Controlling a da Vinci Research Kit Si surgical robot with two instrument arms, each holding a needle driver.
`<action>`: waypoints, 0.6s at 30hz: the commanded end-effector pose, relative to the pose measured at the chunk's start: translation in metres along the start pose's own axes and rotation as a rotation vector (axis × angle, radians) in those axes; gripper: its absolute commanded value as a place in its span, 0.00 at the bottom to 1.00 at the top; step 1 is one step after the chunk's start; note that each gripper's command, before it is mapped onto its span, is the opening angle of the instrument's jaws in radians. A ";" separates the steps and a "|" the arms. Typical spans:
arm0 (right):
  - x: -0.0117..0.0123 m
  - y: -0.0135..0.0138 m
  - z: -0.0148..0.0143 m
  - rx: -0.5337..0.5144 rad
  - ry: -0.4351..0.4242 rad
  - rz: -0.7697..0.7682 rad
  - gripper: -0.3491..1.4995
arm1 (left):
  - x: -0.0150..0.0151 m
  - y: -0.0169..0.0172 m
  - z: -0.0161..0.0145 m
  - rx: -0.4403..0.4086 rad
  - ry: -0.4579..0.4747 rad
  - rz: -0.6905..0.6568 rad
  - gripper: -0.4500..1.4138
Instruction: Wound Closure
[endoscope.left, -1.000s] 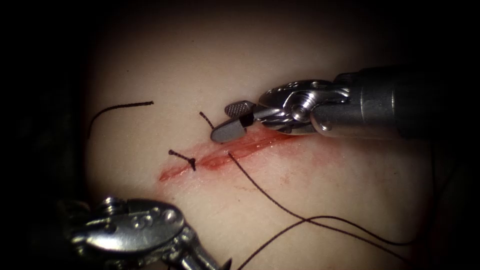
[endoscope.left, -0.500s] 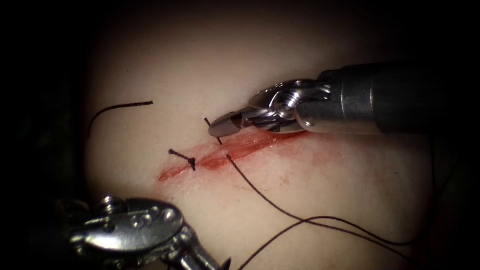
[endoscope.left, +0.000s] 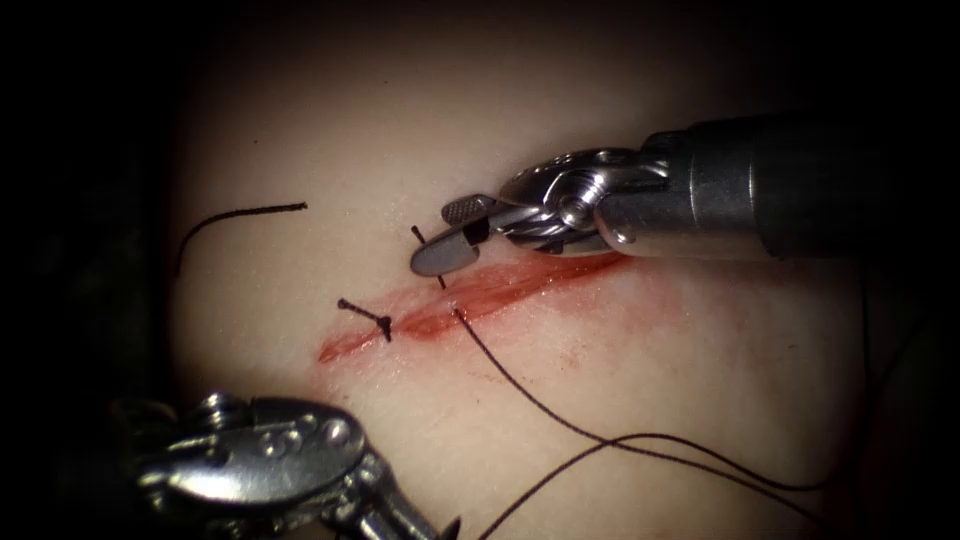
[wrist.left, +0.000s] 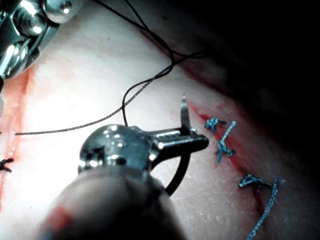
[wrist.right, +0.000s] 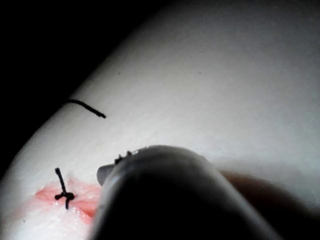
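Note:
On the tissue (endoscope.left: 560, 120) the red cut (endoscope.left: 470, 295) runs slantwise. One knotted stitch (endoscope.left: 383, 322) crosses its left end. My right tool (endoscope.left: 448, 234) hovers just above the cut's middle, jaws open and holding nothing. A short thread tail (endoscope.left: 417, 233) sticks out of the tissue on the cut's left side, beside the lower jaw. The long thread (endoscope.left: 540, 405) leaves the tissue on the right side and trails to the lower right. My left tool (wrist.left: 198, 142) is shut on the curved needle (wrist.left: 184, 112) near mid-curve, clear of the tissue. Its wrist (endoscope.left: 255, 462) sits low at the left.
A loose cut piece of thread (endoscope.left: 240, 213) lies on the tissue far left of the cut, and it appears again as a thread piece (wrist.right: 86, 106) in the right wrist view. A second cut with blue stitches (wrist.left: 222, 142) lies beyond the needle.
The right tool's jaws were open, shut at the short thread tail half a second ago, and are open again now. The tool edged slightly left. The left tool has not moved.

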 end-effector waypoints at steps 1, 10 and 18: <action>0.0003 -0.0006 0.0009 0.000 -0.001 0.024 0.75 | -0.0003 -0.0006 0.0004 -0.001 0.000 0.000 0.00; -0.0008 -0.0003 0.0027 -0.002 -0.014 0.042 0.60 | -0.0002 -0.0004 0.0004 -0.004 -0.001 -0.001 0.00; 0.0001 0.0003 0.0024 -0.008 0.000 0.078 0.00 | -0.0001 -0.0004 0.0004 -0.003 0.001 -0.002 0.00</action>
